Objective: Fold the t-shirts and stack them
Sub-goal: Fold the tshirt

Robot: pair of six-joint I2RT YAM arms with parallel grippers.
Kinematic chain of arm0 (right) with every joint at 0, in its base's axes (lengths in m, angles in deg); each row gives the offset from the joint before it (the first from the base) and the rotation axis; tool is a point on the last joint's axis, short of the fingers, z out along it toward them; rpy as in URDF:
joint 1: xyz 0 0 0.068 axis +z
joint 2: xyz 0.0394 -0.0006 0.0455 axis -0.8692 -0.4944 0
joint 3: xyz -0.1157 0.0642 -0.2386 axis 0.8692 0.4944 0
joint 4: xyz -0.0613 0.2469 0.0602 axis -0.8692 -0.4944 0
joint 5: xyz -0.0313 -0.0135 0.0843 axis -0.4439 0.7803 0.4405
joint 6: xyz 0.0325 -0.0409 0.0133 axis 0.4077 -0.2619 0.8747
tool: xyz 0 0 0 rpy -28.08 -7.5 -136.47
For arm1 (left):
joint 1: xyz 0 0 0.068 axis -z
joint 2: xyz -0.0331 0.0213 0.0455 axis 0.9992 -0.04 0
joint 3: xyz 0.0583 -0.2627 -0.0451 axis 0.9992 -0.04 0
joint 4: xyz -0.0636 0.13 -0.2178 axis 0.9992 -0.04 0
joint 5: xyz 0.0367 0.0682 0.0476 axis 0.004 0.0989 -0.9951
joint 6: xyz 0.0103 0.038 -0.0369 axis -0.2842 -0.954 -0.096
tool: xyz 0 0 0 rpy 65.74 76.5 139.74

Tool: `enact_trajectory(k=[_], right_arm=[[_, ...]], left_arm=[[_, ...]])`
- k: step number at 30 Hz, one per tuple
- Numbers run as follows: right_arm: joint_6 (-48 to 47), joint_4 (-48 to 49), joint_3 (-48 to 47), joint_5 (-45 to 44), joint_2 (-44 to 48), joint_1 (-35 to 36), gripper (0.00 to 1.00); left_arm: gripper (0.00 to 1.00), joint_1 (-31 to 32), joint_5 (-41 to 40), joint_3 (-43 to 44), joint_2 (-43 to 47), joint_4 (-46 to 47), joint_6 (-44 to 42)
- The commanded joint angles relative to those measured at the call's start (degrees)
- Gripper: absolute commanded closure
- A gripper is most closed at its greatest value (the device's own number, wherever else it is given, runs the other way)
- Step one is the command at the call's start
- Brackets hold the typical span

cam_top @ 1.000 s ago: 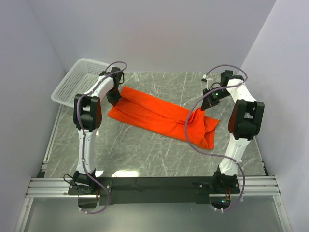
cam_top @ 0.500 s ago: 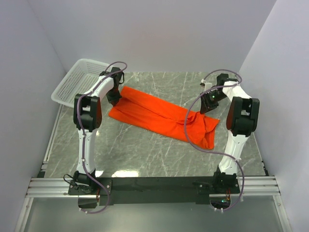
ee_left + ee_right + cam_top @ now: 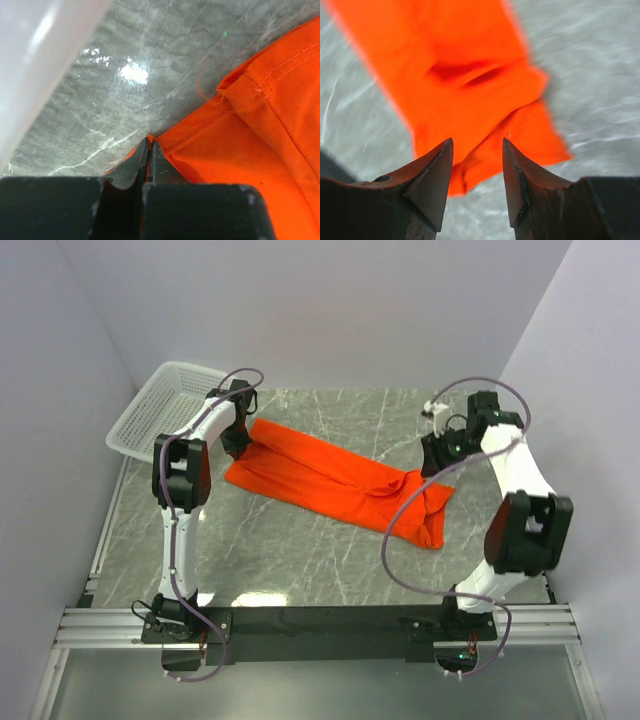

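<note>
— Pale walls close in on three sides of that grey marble tabletop, don't they? What's over on the left?
— White mesh basket, tucked into the far left corner against the wall. Near it, to the right, the left hand is down at the surface, fingers pressed together with the hemmed edge of the t-shirt pinched between them.
— And the shirt itself?
— One orange-red band, folded long and narrow, lying slantwise from that far left corner toward the near right. Its long edges run fairly straight. The right end is doubled over and a bit rumpled.
— Any room around it?
— Plenty of bare marble between its near edge and the arm bases, and a wedge beyond its far edge up to the back wall.
— The right side?
— The right hand hangs over the rumpled end, fingers apart, nothing between them. A strip of bare marble separates the shirt's end from the tabletop's right edge.
</note>
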Motion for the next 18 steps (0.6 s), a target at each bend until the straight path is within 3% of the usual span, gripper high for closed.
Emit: enact_trajectory(k=[1,9,18], right_arm=[[-15.72,-11.10,10.23,5.26,6.56,-0.04,0.48],[-19.37,-8.57,28.37,-4.67,22.99,-0.13,0.44],[-13.75,1.19,33.83,-6.17,20.64,0.75,0.44]], left_arm=[[0.99,0.11,0.32,-1.12,2.38,1.33,-0.86],[0.99,0.11,1.46,-1.21,3.70,1.86,-0.94],[0.96,0.11,1.90,-2.88,5.63,2.48,-0.86]])
